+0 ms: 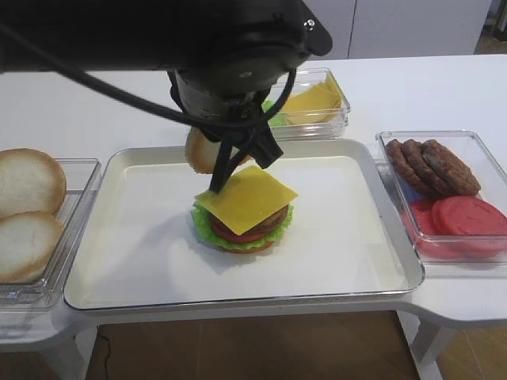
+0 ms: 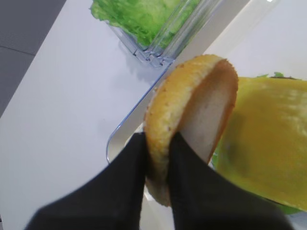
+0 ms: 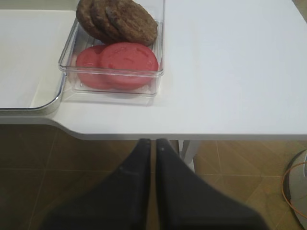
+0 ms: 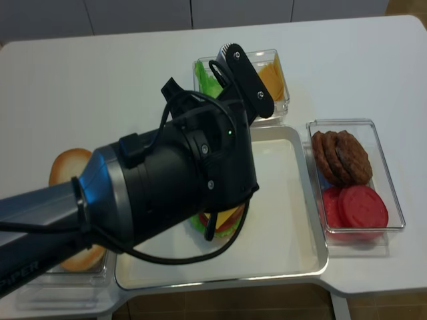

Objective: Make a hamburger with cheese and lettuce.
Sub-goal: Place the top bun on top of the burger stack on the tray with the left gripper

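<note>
You see little of the hamburger [image 4: 223,220] from the realsense view; the left arm [image 4: 167,180] covers most of it. In the left wrist view the cheese [image 2: 268,139] is blurred and cut off at right.

My front high view faces the tray [image 1: 119,237] closely; my second overhead shares it, half-blocked; wrist views hug the bench [image 3: 230,72] edge and bun top [image 2: 168,120].

White lettering "PIPER" runs along the black arm [image 4: 40,227], partly cut off
</note>
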